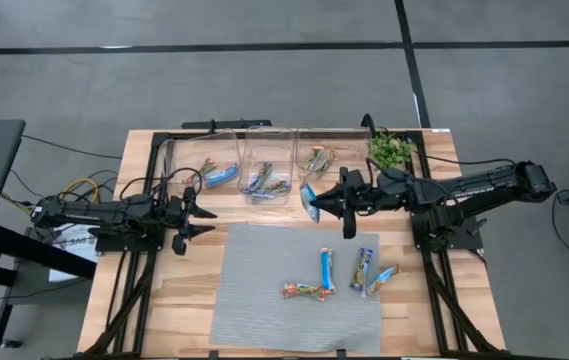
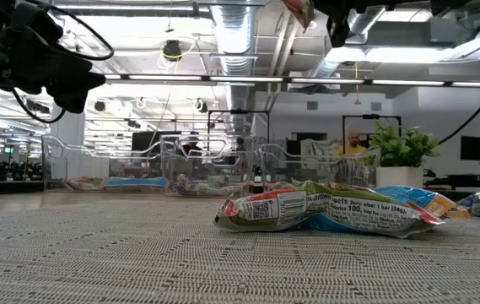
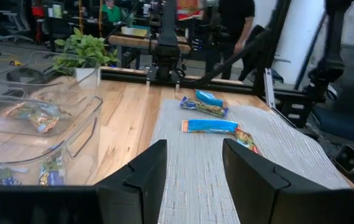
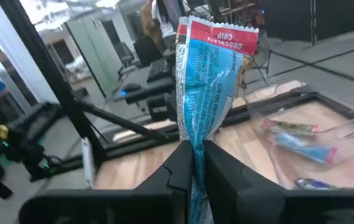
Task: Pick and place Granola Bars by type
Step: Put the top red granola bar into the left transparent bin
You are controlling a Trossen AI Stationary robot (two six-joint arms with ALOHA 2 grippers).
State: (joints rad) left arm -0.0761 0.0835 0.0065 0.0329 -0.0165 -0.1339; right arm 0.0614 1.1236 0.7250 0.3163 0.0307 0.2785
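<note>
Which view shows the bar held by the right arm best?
The right wrist view: the blue bar fills the frame, pinched in the right end effector. The high view shows it small; the low view catches only its tip; the left wrist view doesn't clearly show it.

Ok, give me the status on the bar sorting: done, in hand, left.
Done: bars already lie in all three clear bins at the table's far edge. In hand: the right pincer is shut on a blue bar, held up near the middle and right bins. Left: four bars on the grey mat. The left pincer is moving, part open, at the mat's left edge.
</note>
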